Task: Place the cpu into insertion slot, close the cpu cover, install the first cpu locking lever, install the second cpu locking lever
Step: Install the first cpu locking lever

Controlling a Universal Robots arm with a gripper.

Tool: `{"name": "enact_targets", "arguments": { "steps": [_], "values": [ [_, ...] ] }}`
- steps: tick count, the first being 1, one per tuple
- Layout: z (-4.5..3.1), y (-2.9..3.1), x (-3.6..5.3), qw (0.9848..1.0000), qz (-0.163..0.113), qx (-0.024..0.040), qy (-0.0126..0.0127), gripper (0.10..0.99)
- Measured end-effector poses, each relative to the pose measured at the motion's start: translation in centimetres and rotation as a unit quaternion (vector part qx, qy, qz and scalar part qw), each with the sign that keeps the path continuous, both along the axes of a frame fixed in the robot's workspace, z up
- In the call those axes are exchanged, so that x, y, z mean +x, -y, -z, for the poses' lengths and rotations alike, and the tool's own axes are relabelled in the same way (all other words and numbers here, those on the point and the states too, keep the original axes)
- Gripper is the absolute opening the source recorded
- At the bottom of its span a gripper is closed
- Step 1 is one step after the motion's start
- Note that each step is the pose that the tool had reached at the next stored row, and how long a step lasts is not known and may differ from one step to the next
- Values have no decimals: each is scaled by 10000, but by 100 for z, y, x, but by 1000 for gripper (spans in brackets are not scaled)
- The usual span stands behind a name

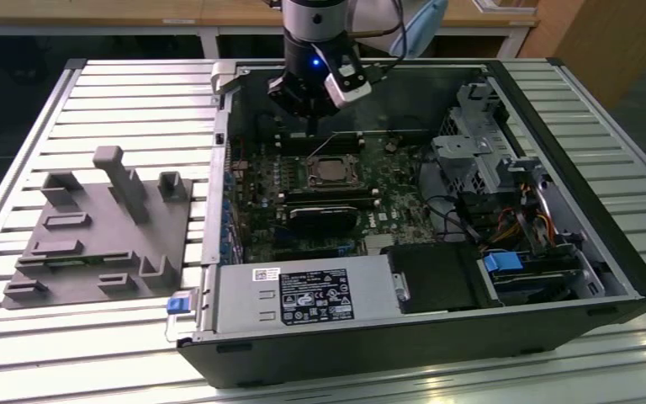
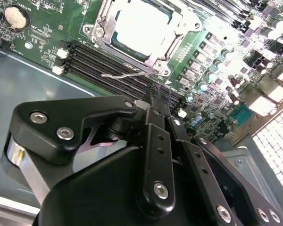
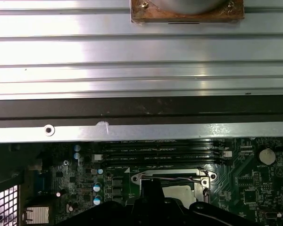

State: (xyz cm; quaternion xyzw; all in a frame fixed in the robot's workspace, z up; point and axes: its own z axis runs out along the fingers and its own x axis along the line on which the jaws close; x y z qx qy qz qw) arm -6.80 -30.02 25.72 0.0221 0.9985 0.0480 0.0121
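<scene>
The cpu (image 2: pixel 140 24) lies in the insertion slot (image 1: pixel 329 172) on the green motherboard, its silver top showing. Around it sits the cpu cover (image 2: pixel 100 24), a silvery frame lying flat over the chip's edges. A thin wire locking lever (image 2: pixel 127 74) slants up from the socket's corner over the black memory slots; it is not latched. My gripper (image 2: pixel 154 94) hangs above the memory slots just beside the socket, black fingers pressed together with nothing between them. In the first wrist view the cpu (image 3: pixel 180 191) sits just past my gripper (image 3: pixel 153 186).
The open computer case (image 1: pixel 592 252) lies on a slatted metal table (image 1: pixel 132 93). Its wall stands close behind my gripper. A grey fixture block (image 1: pixel 98 227) sits at the exterior view's left. Drive cages and cables (image 1: pixel 491 168) fill the case's right side.
</scene>
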Motion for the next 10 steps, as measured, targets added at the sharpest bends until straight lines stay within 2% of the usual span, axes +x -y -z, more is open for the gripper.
{"name": "enact_targets", "arguments": {
  "steps": [10],
  "values": [
    [0, 0, 31, 10000, 0, 0, 0, 106]
  ]
}}
